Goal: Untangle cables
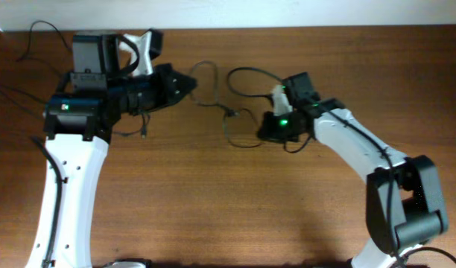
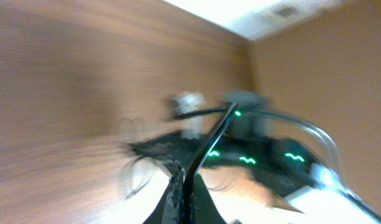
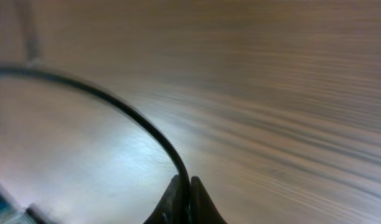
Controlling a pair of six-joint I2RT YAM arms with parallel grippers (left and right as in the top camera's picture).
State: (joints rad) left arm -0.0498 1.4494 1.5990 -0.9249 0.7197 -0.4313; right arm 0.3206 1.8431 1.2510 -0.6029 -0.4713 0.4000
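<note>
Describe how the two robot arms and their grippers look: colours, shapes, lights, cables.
The left arm and right arm have white links and black joints, the right arm with green lights. A thin black cable runs along each. The left gripper tapers to a dark point; the right gripper has dark slim fingers.

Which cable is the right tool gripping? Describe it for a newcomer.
On the wooden table, look near the middle. The right tool is shut on one thin black cable that arcs away over the wood. The neighbouring strand is pinched by the left tool instead.
</note>
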